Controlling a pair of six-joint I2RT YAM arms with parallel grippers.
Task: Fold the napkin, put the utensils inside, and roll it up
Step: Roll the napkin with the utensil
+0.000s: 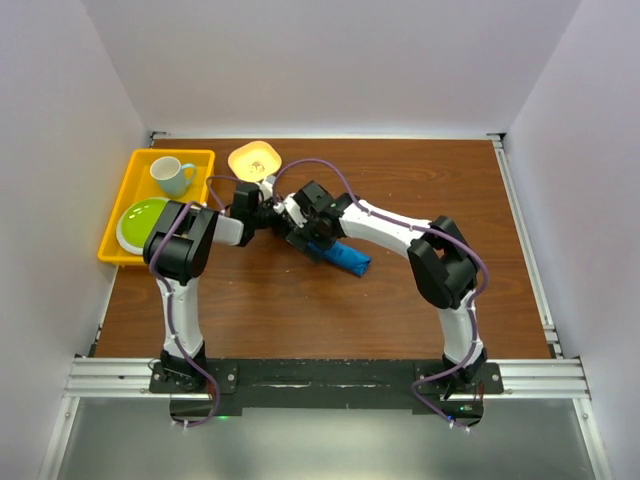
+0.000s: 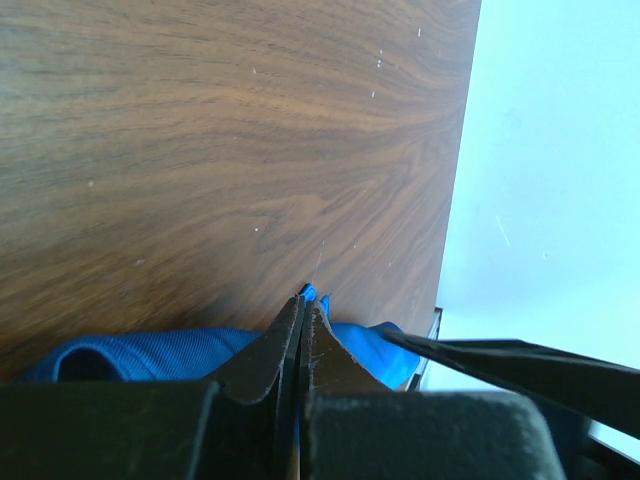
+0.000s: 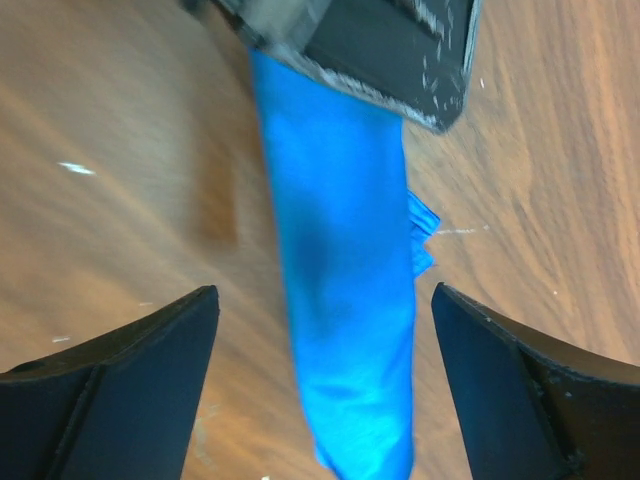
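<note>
The table (image 1: 400, 300) is a broad slab of brown wood with flowing grain and a dull sheen, closed in by plain white walls (image 1: 60, 150). Two white, black-jointed arms, left (image 1: 180, 250) and right (image 1: 440, 265), bend inward and meet over its middle.

At the table's far left corner sits a rectangular tray (image 1: 113, 215) of glossy yellow plastic with a raised rim.

The napkin (image 1: 350, 260) lies on the bare wood at the centre, just below where the arms meet. It is a bright blue cloth wound into a long, soft roll. The right wrist view shows it smooth and finely woven, with a small crumpled corner poking from one side. In the left wrist view one end gapes like a tube.

A round green plate (image 1: 142, 222) with a pale rim lies in the tray. A shallow yellow bowl (image 1: 253, 160) stands on the wood beside the tray. A pale teal cup (image 1: 172, 177) with a handle stands in the tray's far end.

The right gripper (image 3: 325, 292) is spread wide, its dark wedge-shaped fingers either side of the roll and clear of it. The left gripper (image 2: 305, 300) is pressed closed at one end of the roll, with a nub of blue cloth pinched at its thin black tips.
</note>
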